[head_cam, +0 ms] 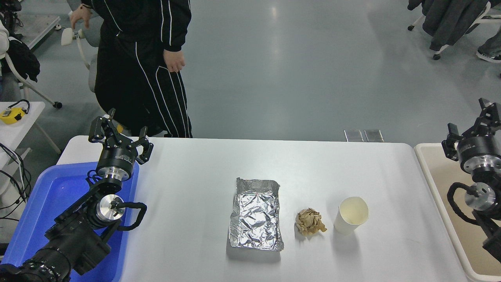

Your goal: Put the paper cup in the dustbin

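Upright paper cup (351,215), rim seemingly tilted toward the camera.

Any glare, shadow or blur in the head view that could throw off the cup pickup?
Head view: sharp throughout, no motion blur. The foil tray throws bright crinkled glints, and the floor beyond shows soft overhead reflections. The paper cup is white on the white table, so its wall has low contrast, though its cream inside and short soft shadow towards the camera mark it out. The dustbin is cut by the right edge.
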Tool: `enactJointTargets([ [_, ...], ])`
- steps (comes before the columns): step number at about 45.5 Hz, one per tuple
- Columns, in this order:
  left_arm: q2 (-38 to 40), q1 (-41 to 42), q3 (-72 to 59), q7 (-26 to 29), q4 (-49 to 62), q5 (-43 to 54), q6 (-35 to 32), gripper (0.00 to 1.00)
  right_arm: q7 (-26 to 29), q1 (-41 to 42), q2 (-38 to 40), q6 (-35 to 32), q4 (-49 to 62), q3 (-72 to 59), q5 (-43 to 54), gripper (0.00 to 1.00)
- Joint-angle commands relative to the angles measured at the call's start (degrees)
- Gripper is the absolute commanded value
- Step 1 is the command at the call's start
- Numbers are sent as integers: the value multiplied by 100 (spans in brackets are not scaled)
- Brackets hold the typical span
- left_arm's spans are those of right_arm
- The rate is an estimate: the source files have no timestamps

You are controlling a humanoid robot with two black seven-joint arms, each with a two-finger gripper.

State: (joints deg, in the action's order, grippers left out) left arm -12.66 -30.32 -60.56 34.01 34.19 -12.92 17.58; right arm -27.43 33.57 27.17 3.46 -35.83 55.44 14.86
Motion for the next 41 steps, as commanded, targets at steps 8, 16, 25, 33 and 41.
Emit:
enactJointTargets([
  [8, 0, 0, 0, 0, 0, 0, 0, 100, -8, -17, -10, 5, 33, 2, -1, 99],
  [16, 0, 0, 0, 0, 0, 0, 0, 100, -8, 9, 17, 5, 33, 2, 87, 99],
  [25, 0, 0, 0, 0, 0, 0, 0, 100, -8, 53, 43, 5, 24, 2, 96, 99],
  [33, -9, 0, 0, 0, 0, 0, 0, 100, -8, 53, 69, 5, 24, 2, 96, 99],
  [41, -9, 0, 0, 0, 0, -9, 0, 100, -8, 27, 131, 5, 24, 2, 87, 99],
])
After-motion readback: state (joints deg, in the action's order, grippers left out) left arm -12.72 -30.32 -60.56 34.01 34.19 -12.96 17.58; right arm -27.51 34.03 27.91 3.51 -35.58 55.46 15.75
